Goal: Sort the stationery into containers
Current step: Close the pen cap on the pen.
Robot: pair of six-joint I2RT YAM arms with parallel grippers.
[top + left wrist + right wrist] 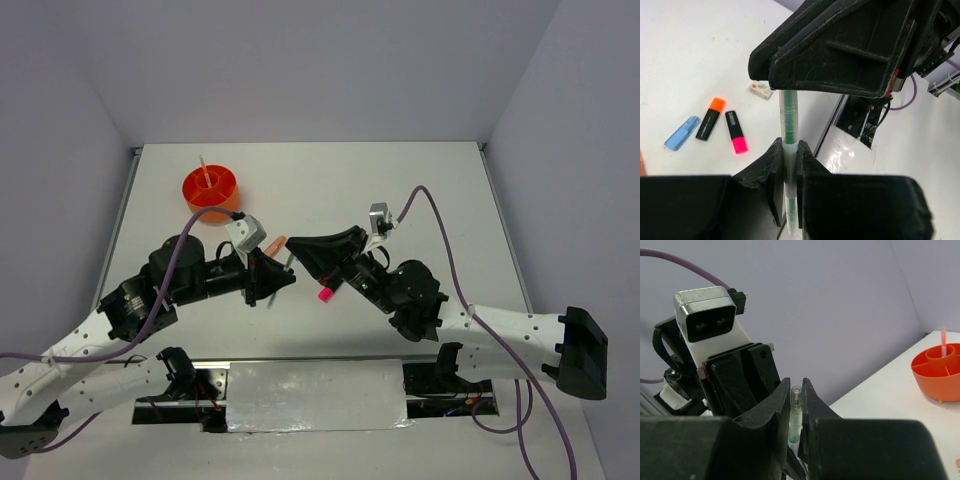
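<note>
**Left gripper**: fingers narrow, pressed on both sides of a green pen. The pen stands upright between the pads, and its lower part runs down the gap.

**Right gripper**: fingers narrow, closed on the same pen. The pen's clear tip shows between the fingertips. In the left wrist view this gripper covers the pen's upper end, so both grippers hold one pen above the table.

**On the table below, left wrist view:**
- a light-blue piece
- a black highlighter with orange cap just beside it
- a black highlighter with pink cap next along
- a pale eraser apart from these, near the pen's line

**Orange organiser**: at the far left of the table, well apart from both grippers. A thin orange pen stands in its centre well.
</note>
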